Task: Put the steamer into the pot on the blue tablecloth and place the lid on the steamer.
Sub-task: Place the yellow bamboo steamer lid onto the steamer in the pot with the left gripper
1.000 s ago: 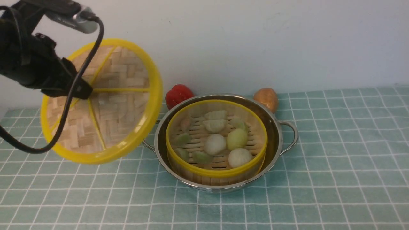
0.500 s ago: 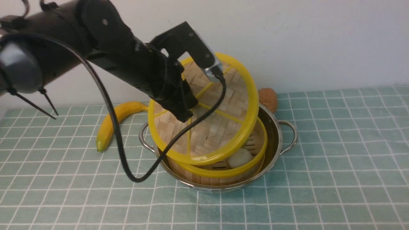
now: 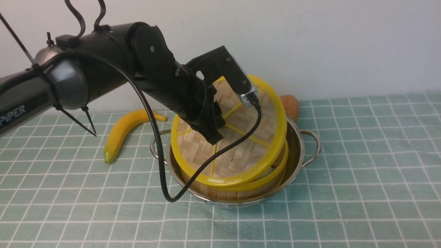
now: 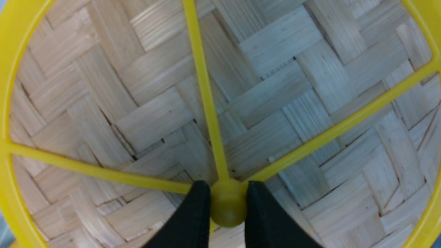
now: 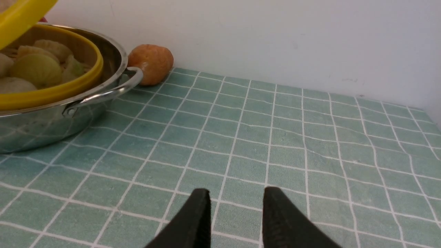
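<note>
Left tool [image 4: 227,188] clamped on lid [image 3: 241,151] hub, lid tilted over steamer [image 3: 220,193] in pot [image 3: 297,144], right tool [image 5: 235,197] open, empty.

Tilted lid [image 3: 241,155] over steamer [image 3: 237,193] — seated in pot [image 3: 294,144], on tablecloth [image 3: 361,172].

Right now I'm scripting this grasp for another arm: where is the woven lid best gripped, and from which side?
Grip the lid by its centre hub, coming from the spoked face. The knob stands proud where the spokes meet, fits between the jaws, and sits at the disc's middle, so it likely balances. The left gripper holds it so.
</note>
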Motion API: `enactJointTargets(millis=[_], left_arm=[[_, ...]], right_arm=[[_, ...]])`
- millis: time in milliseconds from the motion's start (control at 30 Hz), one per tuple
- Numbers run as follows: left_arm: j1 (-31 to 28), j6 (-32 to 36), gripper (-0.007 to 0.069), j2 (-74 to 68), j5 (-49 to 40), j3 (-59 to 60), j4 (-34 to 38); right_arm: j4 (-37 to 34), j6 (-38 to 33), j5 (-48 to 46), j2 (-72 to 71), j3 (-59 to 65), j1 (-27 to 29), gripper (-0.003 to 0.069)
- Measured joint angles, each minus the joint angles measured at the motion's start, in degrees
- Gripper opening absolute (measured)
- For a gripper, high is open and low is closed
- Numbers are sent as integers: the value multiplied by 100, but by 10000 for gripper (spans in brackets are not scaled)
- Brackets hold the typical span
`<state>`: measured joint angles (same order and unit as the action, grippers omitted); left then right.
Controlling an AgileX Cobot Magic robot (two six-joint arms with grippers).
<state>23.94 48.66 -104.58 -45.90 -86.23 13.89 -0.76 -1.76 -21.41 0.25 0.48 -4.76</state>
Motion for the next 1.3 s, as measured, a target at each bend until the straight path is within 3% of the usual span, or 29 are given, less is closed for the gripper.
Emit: enactJointTargets(millis=[867,1300], left_arm=[[0,337,122,-323,353,-18,35],[0,1210,122,-432,360,-18,476]], right_arm=[[0,0,0,0,0,0,240],[0,0,0,0,0,0,240]])
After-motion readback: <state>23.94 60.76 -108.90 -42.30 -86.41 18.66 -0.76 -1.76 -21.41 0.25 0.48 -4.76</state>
